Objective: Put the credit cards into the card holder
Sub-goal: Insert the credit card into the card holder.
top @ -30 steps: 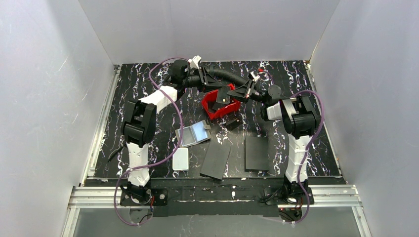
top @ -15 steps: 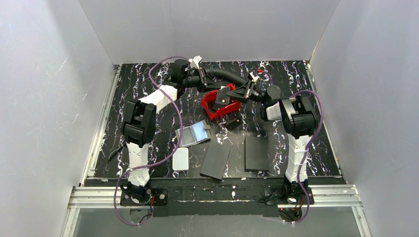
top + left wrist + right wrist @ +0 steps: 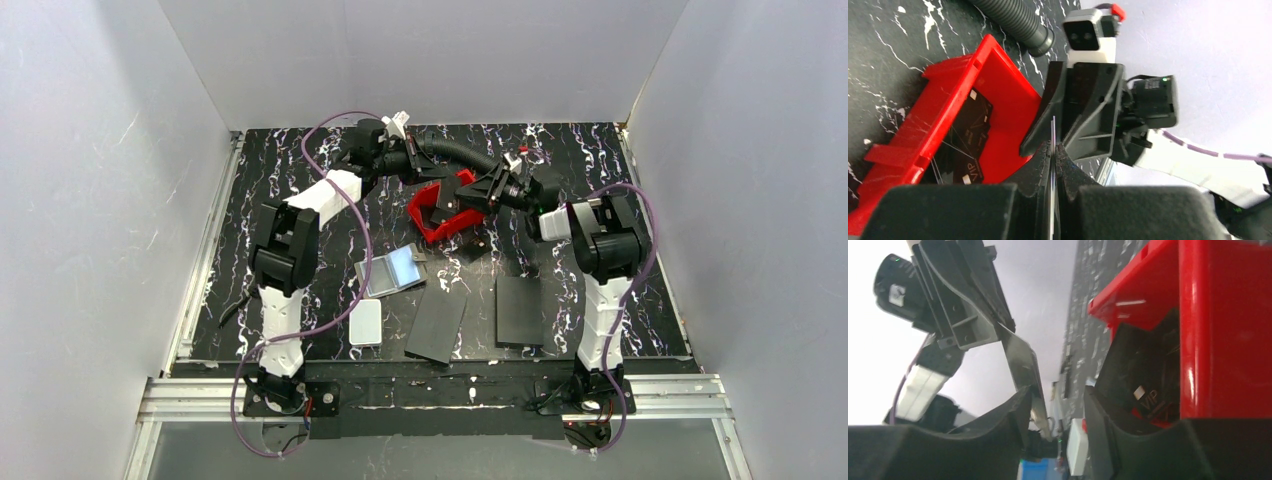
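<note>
The left hand [image 3: 1053,155] is clenched on a thin black credit card [image 3: 1020,360], seen edge-on at lower centre of the left wrist view, beside the red plastic tray [image 3: 998,65]. The right hand [image 3: 1055,407] is released, its fingers spread around the card's free end. The open grey-brown folding card holder [image 3: 393,270] lies on the black marbled surface [image 3: 300,160] at centre frame, well apart from the card.

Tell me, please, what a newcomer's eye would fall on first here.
Above the red tray at the far middle of the table, the left gripper, jaws shut, holds a thin credit card toward the open right gripper. Nearer the bases, the card holder lies open, shiny faces up.
</note>
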